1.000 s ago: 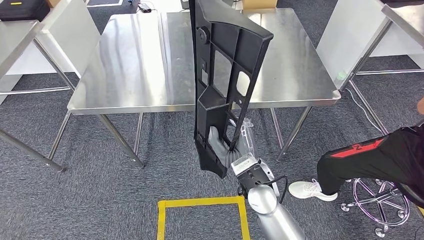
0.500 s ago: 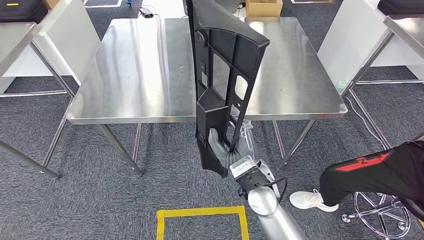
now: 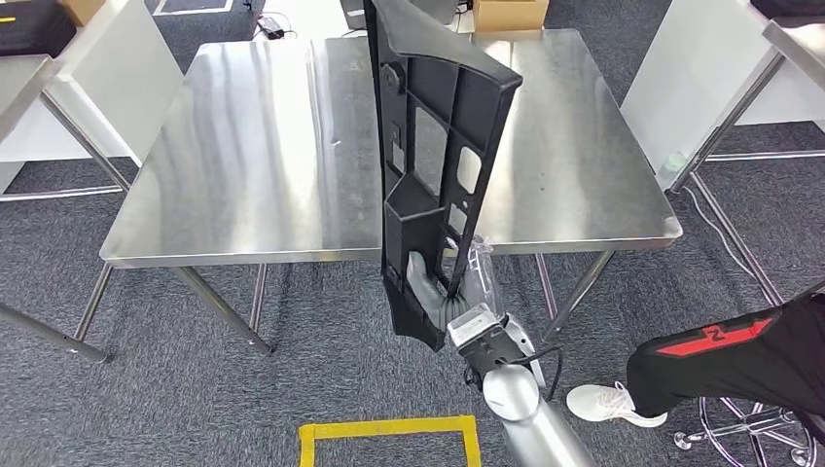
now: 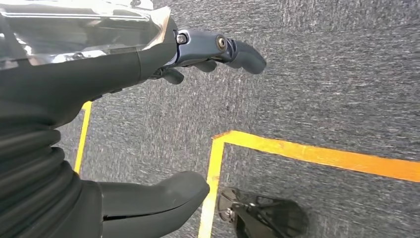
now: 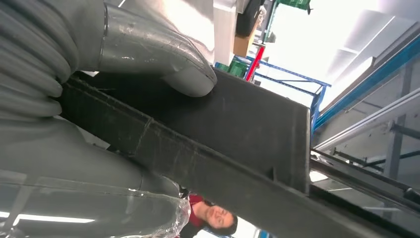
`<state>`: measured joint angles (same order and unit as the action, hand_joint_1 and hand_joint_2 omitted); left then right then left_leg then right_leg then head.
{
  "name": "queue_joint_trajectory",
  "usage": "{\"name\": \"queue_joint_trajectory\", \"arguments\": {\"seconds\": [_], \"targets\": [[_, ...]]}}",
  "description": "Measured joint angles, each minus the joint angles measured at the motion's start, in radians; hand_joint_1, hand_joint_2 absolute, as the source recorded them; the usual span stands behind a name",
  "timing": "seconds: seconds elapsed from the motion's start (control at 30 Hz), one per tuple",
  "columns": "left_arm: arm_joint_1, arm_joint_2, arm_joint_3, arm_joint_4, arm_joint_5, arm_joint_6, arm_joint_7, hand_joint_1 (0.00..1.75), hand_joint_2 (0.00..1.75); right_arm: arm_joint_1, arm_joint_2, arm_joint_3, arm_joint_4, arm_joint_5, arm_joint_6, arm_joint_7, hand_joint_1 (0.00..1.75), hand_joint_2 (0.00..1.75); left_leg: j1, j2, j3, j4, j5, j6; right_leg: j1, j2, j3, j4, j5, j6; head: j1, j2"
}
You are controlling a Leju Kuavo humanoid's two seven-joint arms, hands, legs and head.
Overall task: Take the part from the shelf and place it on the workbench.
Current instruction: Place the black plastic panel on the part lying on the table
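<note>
You have grey carpet (image 3: 292, 389) underfoot, with a square of yellow tape (image 3: 389, 428) marked on it nearest you. A cardboard box (image 3: 504, 14) sits beyond the far edge of the steel table. To your right, a person's leg in black trousers with a red stripe (image 3: 720, 336) and a white shoe (image 3: 613, 404) reaches in beside a chrome stool base (image 3: 769, 438). White-topped tables (image 3: 700, 68) flank both sides.

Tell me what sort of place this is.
Probably a factory-style workshop or robot test area: bare stainless-steel workbenches, yellow tape marking a square on grey carpet, blue metal racking, and a long black ribbed plastic part in the right hand.
</note>
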<state>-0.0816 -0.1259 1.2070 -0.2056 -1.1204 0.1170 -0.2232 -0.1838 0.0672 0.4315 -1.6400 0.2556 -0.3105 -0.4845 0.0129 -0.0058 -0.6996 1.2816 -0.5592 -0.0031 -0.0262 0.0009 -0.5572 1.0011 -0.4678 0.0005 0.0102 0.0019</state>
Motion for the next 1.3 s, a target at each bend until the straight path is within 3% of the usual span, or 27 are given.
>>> {"name": "queue_joint_trajectory", "arguments": {"seconds": [0.03, 0.07, 0.1, 0.17, 0.23, 0.37, 0.4, 0.53, 0.57, 0.6, 0.67, 0.7, 0.77, 0.8, 0.87, 0.93, 1.0, 1.07, 1.1, 1.2, 1.27, 1.3], "targets": [[0.0, 0.0, 0.0, 0.0, 0.0, -0.001, 0.0, 0.0, 1.75, 0.0, 0.0, 0.001, 0.0, 0.004, 0.0, 0.0, 1.75, 1.75, 0.0, 0.001, -0.029, 0.02, -0.018, -0.001, 0.002, 0.001, 0.009, 0.0, -0.007, -0.004, 0.0, 0.0], [0.0, 0.0, 0.0, 0.0, 0.0, -0.002, 0.0, 0.0, 1.75, 0.0, 0.0, 0.001, 0.0, 0.006, 0.0, 0.001, 1.75, 1.75, 0.0, 0.001, -0.043, 0.013, -0.015, 0.001, 0.003, 0.002, 0.018, 0.0, -0.015, -0.005, 0.0, 0.0], [0.0, 0.0, 0.0, 0.0, 0.0, -0.003, 0.0, 0.0, 1.75, 0.0, 0.0, 0.002, 0.0, 0.008, 0.001, 0.001, 1.75, 1.75, 0.0, 0.001, -0.04, -0.024, 0.014, 0.004, 0.004, 0.003, 0.03, 0.0, -0.023, -0.004, 0.0, 0.0], [0.0, 0.001, 0.0, 0.0, -0.001, -0.004, 0.0, 0.0, 1.75, 0.0, 0.003, 0.003, 0.0, 0.009, 0.001, 0.002, 1.75, 1.75, -0.003, 0.002, 0.001, -0.153, 0.108, 0.017, 0.007, 0.005, 0.053, -0.001, -0.041, 0.0, 0.0, 0.0], [0.0, 0.002, 0.0, 0.0, -0.002, -0.004, 0.0, 0.0, 1.75, -0.003, 0.005, 0.005, 0.0, 0.01, 0.0, 0.003, 1.75, 1.75, -0.009, 0.002, 0.039, -0.243, 0.148, 0.03, 0.012, 0.007, 0.062, -0.004, -0.057, 0.01, 0.001, 0.0], [0.001, 0.002, 0.0, 0.0, -0.002, -0.003, 0.002, 0.0, 1.75, -0.009, 0.007, 0.012, 0.001, 0.012, -0.001, 0.004, 1.75, 1.75, -0.013, 0.0, 0.072, -0.274, 0.14, 0.049, 0.021, 0.006, 0.077, 0.018, -0.065, 0.037, 0.001, 0.0], [0.001, 0.002, 0.0, 0.0, -0.003, -0.002, 0.003, 0.0, 1.75, -0.011, 0.007, 0.014, 0.001, 0.012, -0.001, 0.004, 1.75, 1.75, -0.011, 0.0, 0.084, -0.276, 0.139, 0.055, 0.02, 0.006, 0.062, 0.049, -0.07, 0.04, 0.002, 0.0], [0.0, 0.001, 0.0, 0.0, -0.008, 0.0, 0.003, 0.0, 1.75, -0.018, 0.004, 0.017, 0.002, 0.013, -0.001, 0.005, 1.75, 1.75, -0.011, -0.004, 0.109, -0.278, 0.116, 0.066, 0.016, 0.006, -0.094, 0.266, -0.143, 0.038, 0.002, 0.0], [0.001, 0.0, 0.0, 0.0, -0.009, 0.0, 0.004, 0.0, 1.75, -0.017, 0.003, 0.017, 0.003, 0.013, -0.001, 0.005, 1.75, 1.75, -0.011, -0.006, 0.117, -0.278, 0.108, 0.066, 0.016, 0.006, -0.115, 0.274, -0.151, 0.043, 0.002, 0.0], [0.001, -0.001, 0.0, 0.0, -0.009, 0.0, 0.004, 0.0, 1.75, -0.017, 0.002, 0.017, 0.004, 0.013, -0.001, 0.005, 1.75, 1.75, -0.011, -0.008, 0.128, -0.277, 0.1, 0.064, 0.016, 0.005, -0.118, 0.247, -0.138, 0.052, 0.002, 0.0], [0.001, -0.003, 0.0, 0.0, -0.01, 0.0, 0.005, 0.0, 1.75, -0.017, 0.001, 0.017, 0.004, 0.013, -0.002, 0.005, 1.75, 1.75, -0.011, -0.01, 0.151, -0.278, 0.081, 0.059, 0.016, 0.003, -0.085, 0.12, -0.055, 0.072, 0.002, 0.0], [0.001, -0.003, 0.0, 0.0, -0.01, 0.0, 0.005, 0.0, 1.75, -0.018, 0.0, 0.018, 0.005, 0.015, -0.002, 0.005, 1.75, 1.75, -0.012, -0.011, 0.162, -0.277, 0.071, 0.054, 0.017, 0.0, -0.068, 0.061, -0.016, 0.071, 0.002, 0.0], [0.0, -0.003, 0.0, 0.0, -0.011, 0.0, 0.005, 0.0, 1.75, -0.021, -0.001, 0.018, 0.005, 0.022, -0.006, 0.004, 1.75, 1.75, -0.014, -0.012, 0.173, -0.277, 0.057, 0.043, 0.022, -0.004, -0.049, 0.008, 0.027, 0.047, 0.002, 0.0], [-0.001, -0.003, 0.0, 0.0, -0.012, 0.0, 0.005, 0.0, 1.75, -0.023, -0.002, 0.018, 0.005, 0.026, -0.009, 0.004, 1.75, 1.75, -0.014, -0.011, 0.177, -0.275, 0.056, 0.037, 0.024, -0.003, -0.046, 0.004, 0.024, 0.03, 0.002, 0.0], [-0.001, -0.004, 0.0, 0.0, -0.013, 0.0, 0.004, 0.0, 1.75, -0.026, -0.001, 0.018, 0.004, 0.033, -0.013, 0.003, 1.75, 1.75, -0.013, -0.009, 0.173, -0.256, 0.054, 0.029, 0.017, 0.0, -0.029, -0.003, 0.025, 0.011, 0.003, 0.0], [-0.002, -0.004, 0.0, 0.0, -0.016, 0.0, 0.002, 0.0, 1.75, -0.03, 0.0, 0.018, 0.004, 0.035, -0.015, 0.002, 1.75, 1.75, -0.01, -0.005, 0.13, -0.176, 0.038, 0.019, 0.011, 0.001, -0.006, -0.009, 0.016, -0.004, 0.001, 0.0], [-0.002, -0.005, 0.0, 0.001, -0.018, 0.0, 0.002, 0.0, 1.75, -0.034, 0.0, 0.018, 0.003, 0.036, -0.016, 0.002, 1.75, 1.75, -0.004, -0.002, 0.049, -0.051, -0.007, 0.006, 0.011, 0.001, 0.007, -0.01, 0.003, -0.014, 0.0, 0.0], [-0.001, -0.005, 0.0, 0.001, -0.018, 0.0, 0.002, 0.0, 1.75, -0.033, 0.0, 0.019, 0.003, 0.036, -0.016, 0.002, 1.75, 1.75, -0.001, -0.001, -0.018, 0.014, -0.031, -0.001, 0.011, 0.003, 0.022, -0.01, -0.012, -0.014, 0.0, 0.0], [-0.001, -0.005, 0.0, 0.001, -0.018, 0.0, 0.002, 0.0, 1.75, -0.033, 0.0, 0.019, 0.003, 0.037, -0.016, 0.002, 1.75, 1.75, 0.0, -0.001, -0.027, -0.001, -0.014, -0.001, 0.011, 0.004, 0.033, -0.01, -0.021, -0.012, 0.0, 0.0], [-0.001, -0.002, 0.0, 0.001, -0.018, -0.001, 0.001, 0.0, 1.75, -0.033, -0.001, 0.019, 0.004, 0.043, -0.021, 0.002, 1.75, 1.75, -0.003, 0.003, 0.018, -0.178, 0.114, 0.012, 0.013, 0.007, 0.067, -0.01, -0.05, -0.003, 0.001, 0.0], [0.0, 0.0, 0.0, 0.001, -0.019, -0.004, 0.0, 0.0, 1.75, -0.035, -0.003, 0.018, 0.004, 0.048, -0.029, 0.0, 1.75, 1.75, -0.011, 0.003, 0.043, -0.249, 0.141, 0.026, 0.015, 0.008, 0.076, -0.013, -0.065, 0.009, 0.0, 0.0], [0.0, 0.001, 0.0, 0.001, -0.02, -0.006, -0.001, 0.0, 1.75, -0.035, -0.005, 0.018, 0.004, 0.051, -0.033, -0.001, 1.75, 1.75, -0.015, 0.002, 0.048, -0.257, 0.131, 0.034, 0.019, 0.009, 0.083, -0.011, -0.066, 0.018, 0.0, 0.0]]}}
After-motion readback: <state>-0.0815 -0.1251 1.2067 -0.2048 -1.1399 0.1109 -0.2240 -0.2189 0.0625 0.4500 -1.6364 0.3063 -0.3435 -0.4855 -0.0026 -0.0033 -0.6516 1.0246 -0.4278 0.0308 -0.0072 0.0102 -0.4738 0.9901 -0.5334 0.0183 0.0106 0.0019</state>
